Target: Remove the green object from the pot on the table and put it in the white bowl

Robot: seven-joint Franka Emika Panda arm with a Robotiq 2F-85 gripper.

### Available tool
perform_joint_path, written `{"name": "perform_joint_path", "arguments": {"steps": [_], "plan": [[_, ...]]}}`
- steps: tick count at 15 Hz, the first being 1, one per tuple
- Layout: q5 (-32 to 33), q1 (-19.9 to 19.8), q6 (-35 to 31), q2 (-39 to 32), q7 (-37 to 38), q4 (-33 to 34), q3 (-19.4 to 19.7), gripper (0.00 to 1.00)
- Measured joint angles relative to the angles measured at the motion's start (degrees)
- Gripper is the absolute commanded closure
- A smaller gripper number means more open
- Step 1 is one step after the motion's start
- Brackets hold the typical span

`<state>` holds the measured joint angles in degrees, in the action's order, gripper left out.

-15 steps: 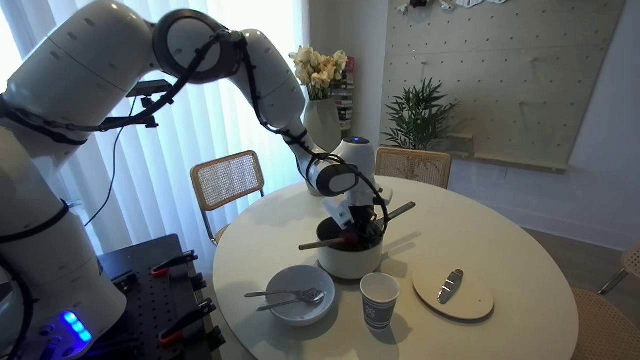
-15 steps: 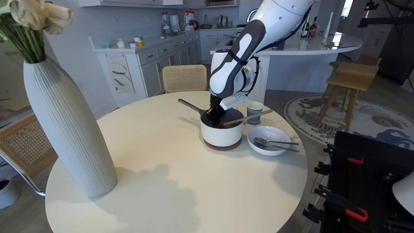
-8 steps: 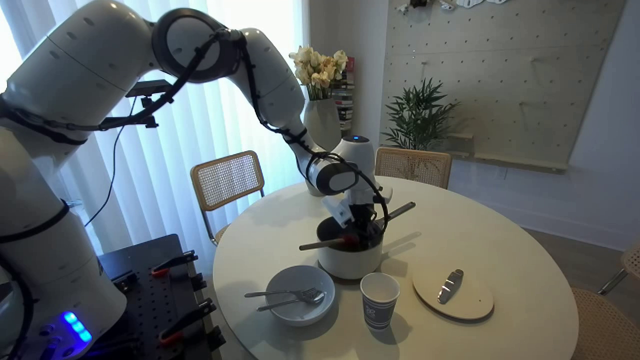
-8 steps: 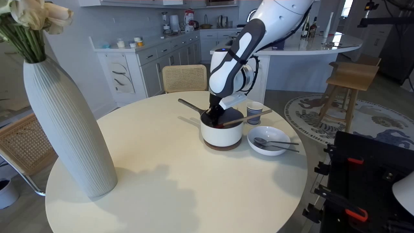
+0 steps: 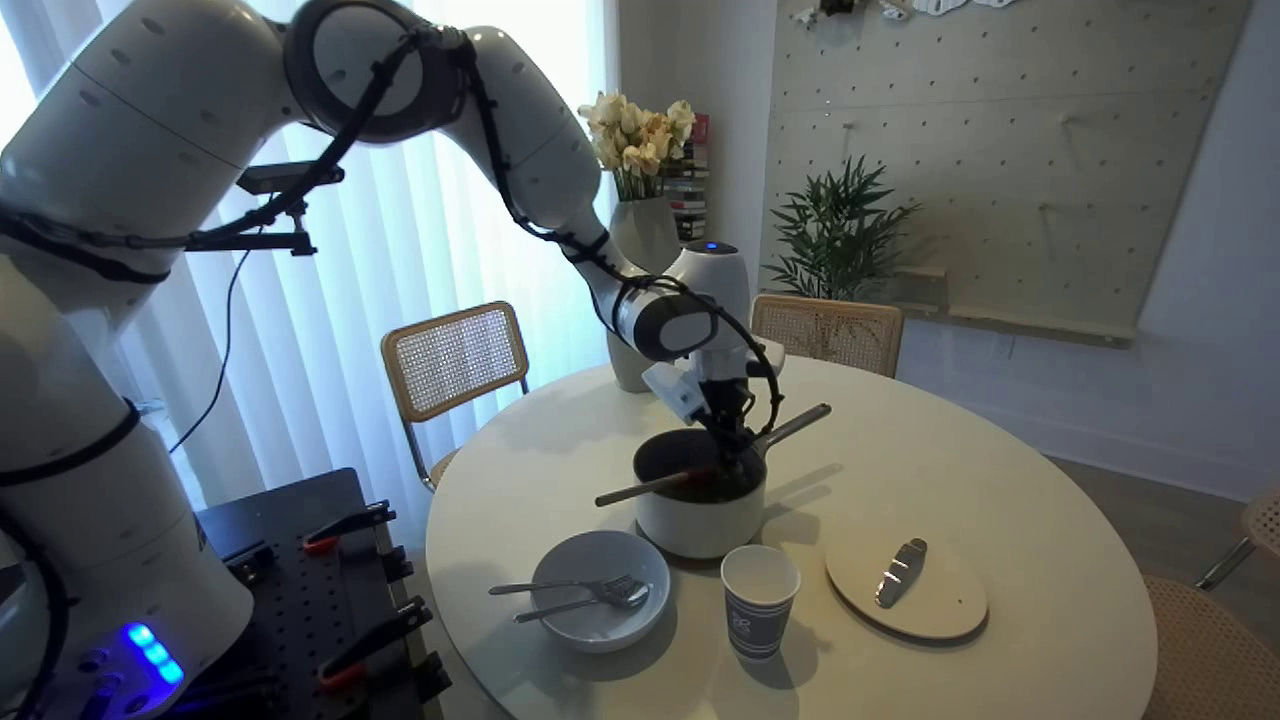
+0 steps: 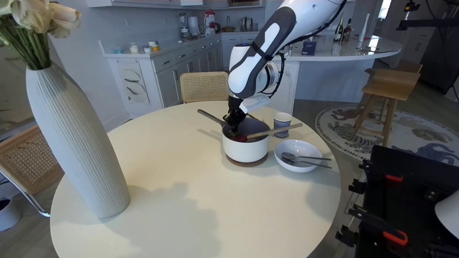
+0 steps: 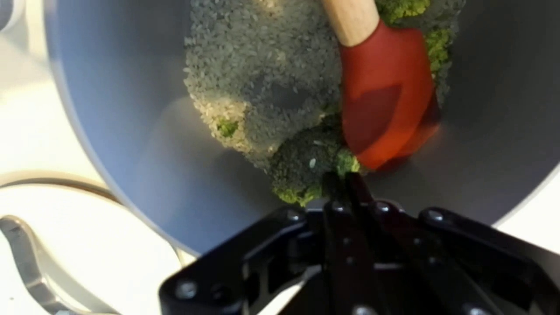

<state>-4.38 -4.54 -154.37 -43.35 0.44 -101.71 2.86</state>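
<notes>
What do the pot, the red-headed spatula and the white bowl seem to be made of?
The pot: probably coated metal, smooth; thin rim, white outside, dark grey inside.
The red-headed spatula: head likely silicone, even red with a soft sheen; its handle seemingly wood, matte and pale tan.
The white bowl: perhaps glazed ceramic, smooth and slightly glossy white; plastic can't be ruled out.

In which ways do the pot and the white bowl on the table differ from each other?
The pot has one long handle; the white bowl has none. The pot is dark inside, while the bowl is pale inside. The pot contains rice, broccoli and a red-headed spatula; the bowl holds a fork and a spoon. The pot stands on a brown mat, the bowl directly on the table. Both are round and white outside.
</notes>
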Motion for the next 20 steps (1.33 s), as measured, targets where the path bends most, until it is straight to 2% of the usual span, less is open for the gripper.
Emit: {"name": "perform_joint_path", "arguments": {"steps": [5,11,20], "plan": [[1.4,1.1,5.7,3.6,0.1,0.0,0.6,0.99],[6.1,3.4,12.9,7.8,1.4,0.0,3.0,0.99],[10.8,3.7,24.8,14.6,1.4,-1.7,3.1,0.99]]}}
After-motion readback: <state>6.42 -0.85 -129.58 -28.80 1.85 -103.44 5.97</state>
